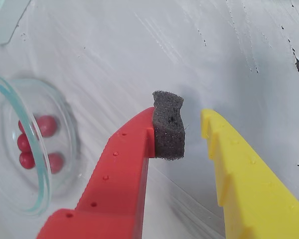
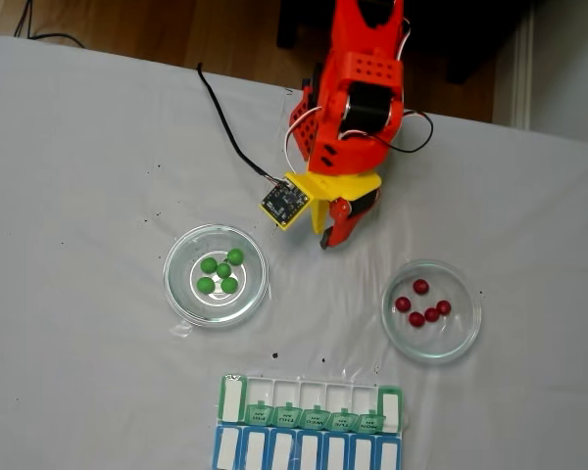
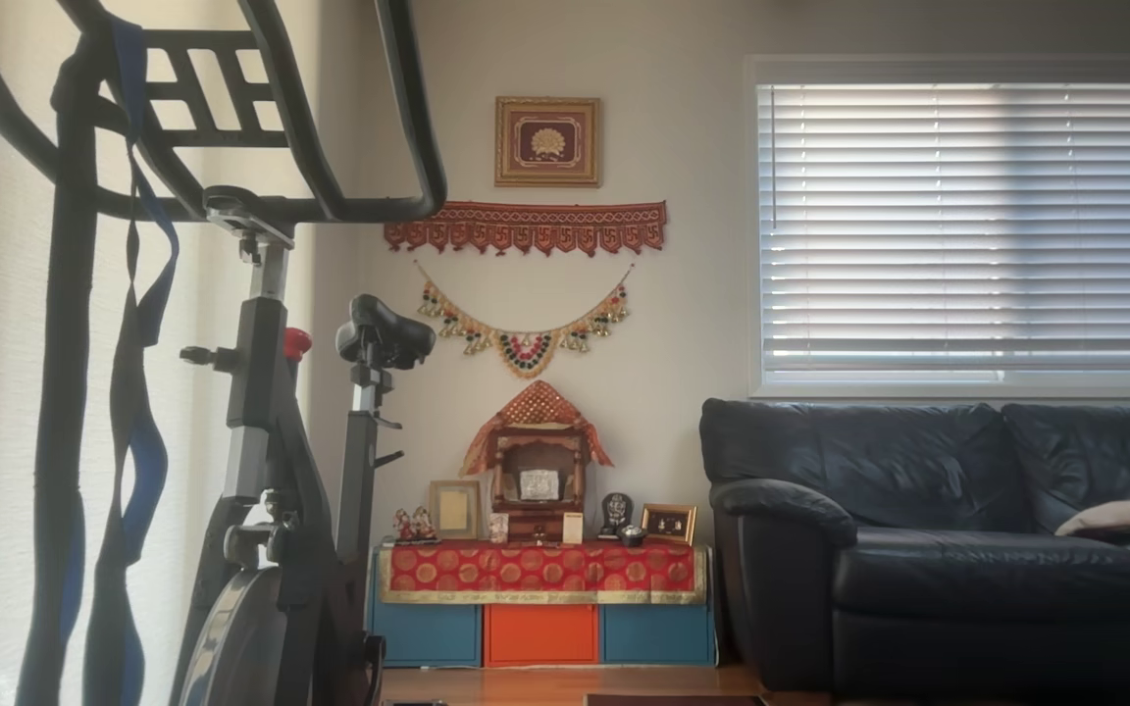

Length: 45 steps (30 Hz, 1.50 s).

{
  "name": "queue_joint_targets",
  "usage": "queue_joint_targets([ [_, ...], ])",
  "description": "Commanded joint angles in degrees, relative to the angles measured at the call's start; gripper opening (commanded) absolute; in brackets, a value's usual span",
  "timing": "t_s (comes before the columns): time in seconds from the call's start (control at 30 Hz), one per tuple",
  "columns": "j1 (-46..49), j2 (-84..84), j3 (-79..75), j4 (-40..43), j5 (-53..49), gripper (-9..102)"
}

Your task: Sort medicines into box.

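In the fixed view, several green medicines [image 2: 220, 271] lie in a clear glass dish [image 2: 183, 300] at the left. Several dark red medicines [image 2: 421, 305] lie in a second glass dish [image 2: 465, 336] at the right. The box [image 2: 309, 408], with green lids over white compartments, sits at the front edge; its two end lids are shut. My gripper [image 2: 325, 235] hangs above the bare cloth between and behind the two dishes. In the wrist view the gripper [image 1: 192, 125] is open with nothing between the red, foam-padded finger [image 1: 168, 127] and the yellow finger [image 1: 224, 149]. The red medicines [image 1: 34, 142] sit in their dish at the left.
A blue-lidded organizer row [image 2: 309, 453] lies directly in front of the box. A black cable [image 2: 225, 122] runs from the camera board at the gripper across the white cloth. The table's far edge [image 2: 157, 61] meets a wooden floor. The other view shows a living room with an exercise bike and a sofa.
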<state>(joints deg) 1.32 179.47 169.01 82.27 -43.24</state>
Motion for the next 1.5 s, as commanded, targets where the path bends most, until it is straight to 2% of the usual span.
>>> queue_joint_targets([
  [0.0,-0.1,-0.5,-0.5,1.6,0.6,9],
  [0.87,-0.4,-0.5,-0.5,1.6,0.6,9],
  [1.0,-3.2,-0.4,-0.5,1.6,0.8,9],
  [1.1,-4.9,-0.4,-0.5,1.5,-2.6,9],
  [1.27,-7.5,-0.4,-0.5,0.6,3.9,12],
  [1.37,-6.9,-0.4,-0.6,-4.2,6.9,12],
  [1.47,-6.7,-0.4,-0.6,-5.4,10.3,12],
])
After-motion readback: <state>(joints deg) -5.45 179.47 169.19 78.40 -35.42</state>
